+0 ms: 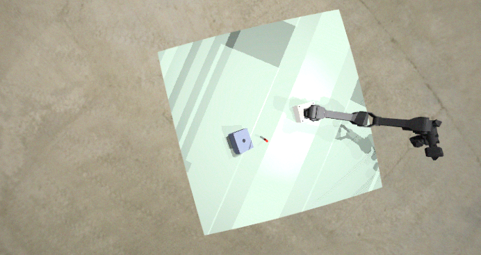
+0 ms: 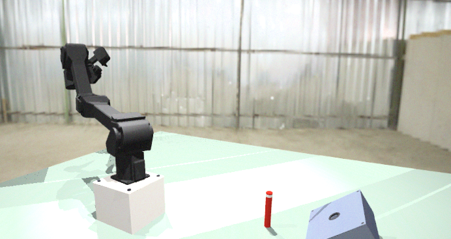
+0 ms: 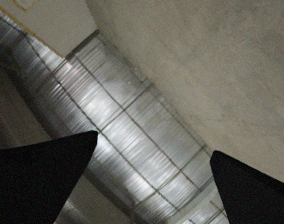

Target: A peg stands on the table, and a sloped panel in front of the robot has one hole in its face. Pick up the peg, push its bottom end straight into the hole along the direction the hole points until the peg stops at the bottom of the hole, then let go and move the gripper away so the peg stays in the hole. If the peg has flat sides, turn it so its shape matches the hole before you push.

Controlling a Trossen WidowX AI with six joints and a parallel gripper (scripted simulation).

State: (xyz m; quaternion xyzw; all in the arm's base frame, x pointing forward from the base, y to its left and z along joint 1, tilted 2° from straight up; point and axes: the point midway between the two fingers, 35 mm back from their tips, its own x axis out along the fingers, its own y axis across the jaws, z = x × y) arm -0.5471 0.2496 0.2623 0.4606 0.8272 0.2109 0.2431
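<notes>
Exterior view: red peg (image 2: 268, 209) stands upright on the table (image 2: 228, 167), just beside the sloped panel (image 2: 345, 219). Panel's hole (image 2: 334, 216) has nothing in it. Arm is folded back, gripper (image 2: 101, 57) up high behind the base block (image 2: 130, 206), well apart from peg & panel. Wrist view: fingers spread wide, nothing btwn them.

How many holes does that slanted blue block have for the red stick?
1. A single round hole sits near the middle of the blue block's slanted face, right of the upright red stick. The block's other sides are hidden.
</notes>
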